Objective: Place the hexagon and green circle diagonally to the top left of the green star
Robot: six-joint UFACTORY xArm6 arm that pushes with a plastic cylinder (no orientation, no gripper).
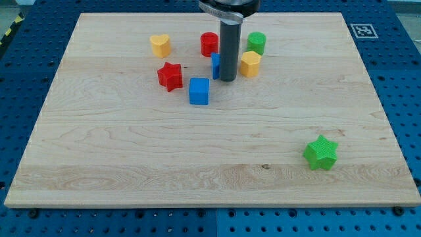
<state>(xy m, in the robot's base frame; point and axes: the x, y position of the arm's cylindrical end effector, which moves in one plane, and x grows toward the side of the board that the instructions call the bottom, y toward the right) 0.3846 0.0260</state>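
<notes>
My tip (227, 79), a bare rod with no hand to open or close, stands just left of the yellow hexagon (250, 64); the green circle (256, 43) sits behind, the green star (321, 153) well apart. Both blocks look light, rigid, likely to slide; push their far-side faces squarely.

My tip (227, 79) rests on the wooden bench (131, 171) near the middle of its top edge, just left of the yellow hexagon (250, 64) and touching or nearly touching it. A blue block (215, 66) (mostly hidden by the rod, shape unclear) sits against the tip's left side. The green circle (256, 43) stands just above the hexagon, the red cylinder (209, 44) above the hidden blue block. Further left lie the blue cube (198, 91), the red star (170, 76) and the yellow heart (160, 45). The green star (321, 153) sits well apart, near the bottom right corner.
</notes>
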